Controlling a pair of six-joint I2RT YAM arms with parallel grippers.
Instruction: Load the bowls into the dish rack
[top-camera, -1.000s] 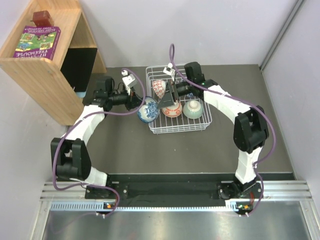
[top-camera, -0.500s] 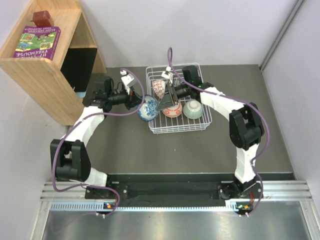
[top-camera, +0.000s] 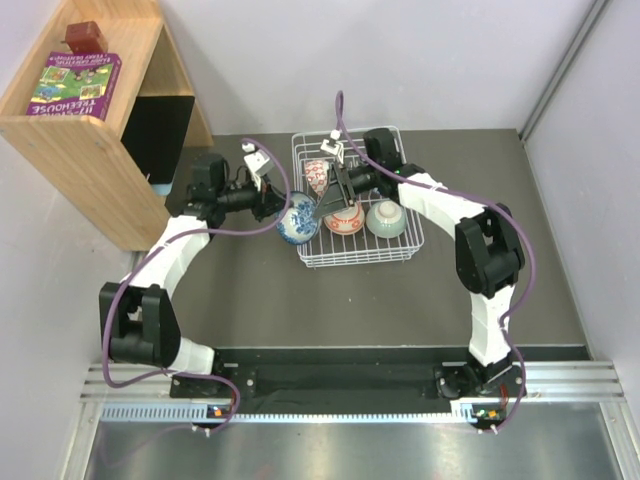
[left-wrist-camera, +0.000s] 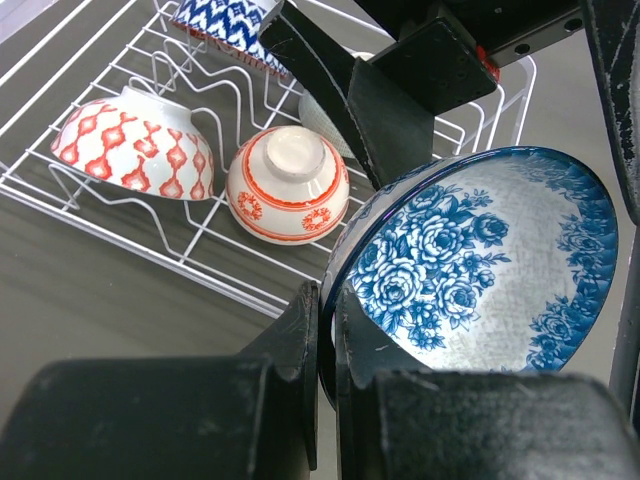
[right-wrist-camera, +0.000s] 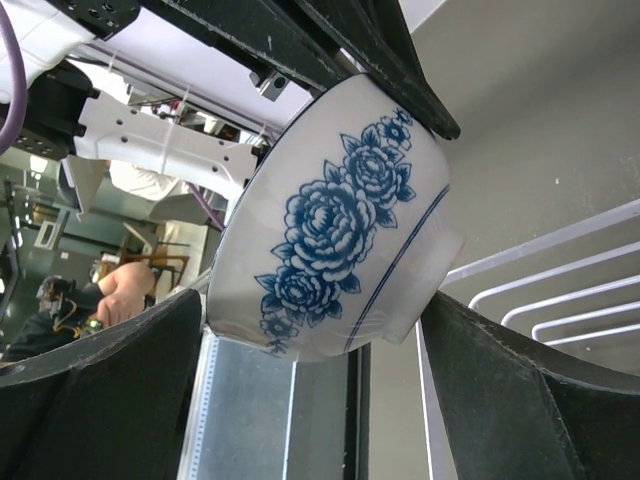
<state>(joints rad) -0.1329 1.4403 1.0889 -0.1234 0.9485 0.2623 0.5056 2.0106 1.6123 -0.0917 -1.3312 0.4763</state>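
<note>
Table (top-camera: 250, 300) with a matte, dark grey-brown top, closed in by pale lilac walls (top-camera: 430, 60) at the back and on both sides. A metal rail (top-camera: 350, 385) runs along its near edge under the arm bases. We see a light wooden shelf unit (top-camera: 95, 150) at the far left corner, carrying a purple book (top-camera: 75, 85) and a small dark-red object (top-camera: 83, 37) on its upper level. The white wire dish rack (top-camera: 405, 252) sits at the far centre of the table. Inside it we count a red-and-white diamond-patterned bowl (top-camera: 317, 177) leaning among the prongs, an orange-banded bowl (top-camera: 343, 220) tipped with its foot ring showing, and a pale green bowl (top-camera: 386, 220) just beside that one. The left wrist view adds a blue zigzag bowl (left-wrist-camera: 225, 25) over the wires. The blue floral bowl (top-camera: 297, 220) is held on edge just outside the rack's left wall. The left gripper (left-wrist-camera: 325, 320) is clamped on its rim, one finger inside and one outside. The right gripper (top-camera: 324, 205) reaches across the rack with its fingers (right-wrist-camera: 100, 390) spread, one on each side of this bowl's outer wall. We cannot tell whether they touch it.
</note>
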